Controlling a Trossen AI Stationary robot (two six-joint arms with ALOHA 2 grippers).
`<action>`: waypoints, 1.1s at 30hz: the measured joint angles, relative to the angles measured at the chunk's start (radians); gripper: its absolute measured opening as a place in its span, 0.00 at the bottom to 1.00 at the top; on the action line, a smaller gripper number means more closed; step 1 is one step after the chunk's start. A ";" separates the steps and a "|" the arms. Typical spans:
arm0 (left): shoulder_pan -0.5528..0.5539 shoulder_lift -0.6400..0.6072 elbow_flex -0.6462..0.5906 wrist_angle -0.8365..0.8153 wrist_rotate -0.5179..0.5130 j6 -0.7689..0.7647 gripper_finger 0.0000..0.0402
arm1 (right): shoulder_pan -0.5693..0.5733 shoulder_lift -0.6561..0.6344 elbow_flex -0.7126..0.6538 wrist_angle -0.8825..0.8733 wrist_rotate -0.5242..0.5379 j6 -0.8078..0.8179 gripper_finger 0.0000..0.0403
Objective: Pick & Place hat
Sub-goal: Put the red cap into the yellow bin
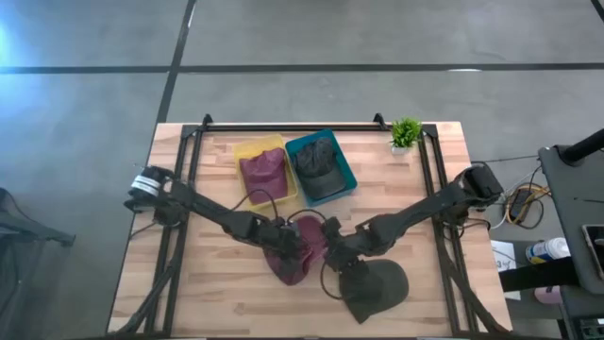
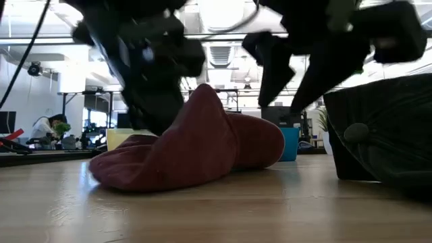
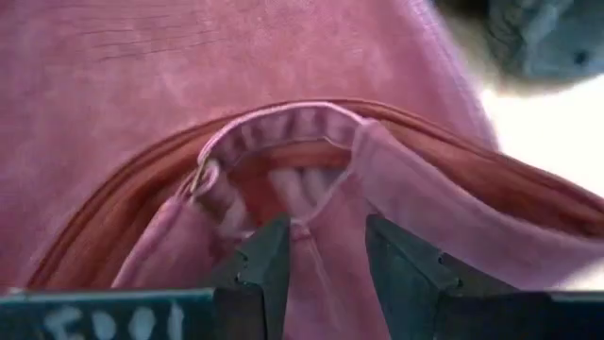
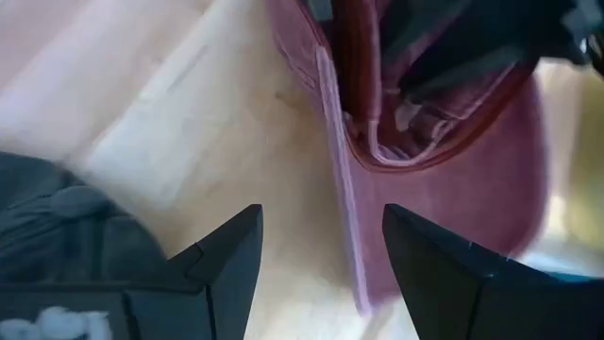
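Observation:
A maroon cap [image 1: 297, 253] lies on the wooden table near its middle, underside partly turned up. My left gripper [image 1: 286, 238] is over it and part open; the left wrist view [image 3: 326, 274] shows it close up. My right gripper [image 1: 332, 244] hangs open just to the right of the cap. In the right wrist view [image 4: 321, 274] its fingers stand on either side of the cap's edge [image 4: 342, 217] and I see no touch. A dark grey cap [image 1: 377, 288] rests on the table to the right and nearer. My left gripper has its two fingers apart over the maroon cap's rear edge [image 3: 326, 247], just below the strap opening with its metal buckle [image 3: 203, 178]. The fingers come from above, slanting down. The cloth stands up in a peak [image 2: 206, 94], and the cap's lower part [image 2: 135, 177] stays on the table.
A yellow bin [image 1: 262, 175] with a maroon hat and a teal bin [image 1: 321, 165] with a dark hat stand at the back middle. A small potted plant [image 1: 406, 134] is at the far right corner. Bare wood shows at the front left.

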 joint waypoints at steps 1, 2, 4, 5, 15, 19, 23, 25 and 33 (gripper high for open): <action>0.004 0.023 0.002 0.025 0.008 0.001 0.33 | 0.000 0.015 0.000 0.003 0.007 0.002 0.53; 0.008 0.045 0.003 0.041 0.015 0.000 0.33 | 0.000 0.029 0.000 0.001 0.018 0.010 0.53; 0.011 0.072 0.008 0.066 0.016 -0.020 0.33 | -0.001 0.044 0.000 0.004 0.049 0.029 0.53; 0.012 0.077 0.011 0.074 0.017 -0.033 0.33 | -0.003 0.049 0.000 0.008 0.056 0.033 0.53; 0.018 -0.003 0.018 0.111 -0.019 -0.008 0.33 | -0.018 0.082 -0.008 0.021 0.050 0.094 0.42; 0.007 -0.051 0.015 0.093 -0.020 -0.022 0.33 | -0.033 0.092 -0.008 0.044 0.044 0.085 0.25; -0.028 -0.128 0.016 0.031 -0.030 -0.049 0.33 | -0.042 0.099 -0.010 0.078 0.035 0.068 0.07; -0.052 -0.174 0.015 -0.045 -0.064 -0.068 0.33 | -0.043 0.093 -0.009 0.088 0.037 0.054 0.04; -0.216 -0.451 0.023 -0.290 -0.484 -0.195 0.33 | -0.057 -0.012 0.028 0.071 -0.030 0.063 0.04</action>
